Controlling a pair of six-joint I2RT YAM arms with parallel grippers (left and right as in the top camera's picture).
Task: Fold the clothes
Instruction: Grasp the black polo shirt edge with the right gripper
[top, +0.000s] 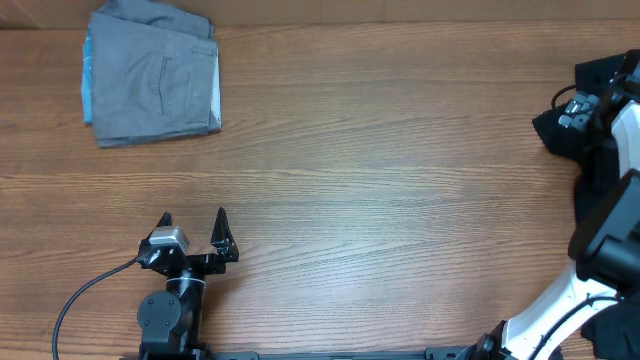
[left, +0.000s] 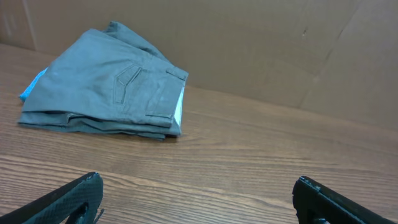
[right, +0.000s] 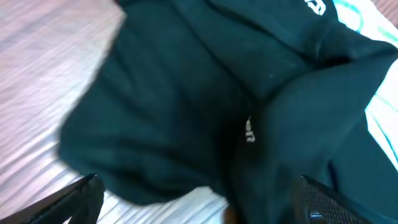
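Note:
A folded grey pair of trousers (top: 155, 75) lies at the far left of the table on top of a light blue item (top: 87, 70); it also shows in the left wrist view (left: 106, 84). My left gripper (top: 192, 225) is open and empty, well above bare wood near the front edge (left: 196, 193). A dark teal garment (top: 556, 132) lies crumpled at the right edge. My right gripper (right: 196, 186) is open, its fingers spread wide just above this garment (right: 186, 106), which fills its view.
A white and teal striped cloth (right: 376, 25) lies under and beside the dark garment. The wooden table (top: 380, 170) spans the view. A cardboard wall (left: 280, 43) stands behind the table. A black cable (top: 85, 290) runs from the left arm.

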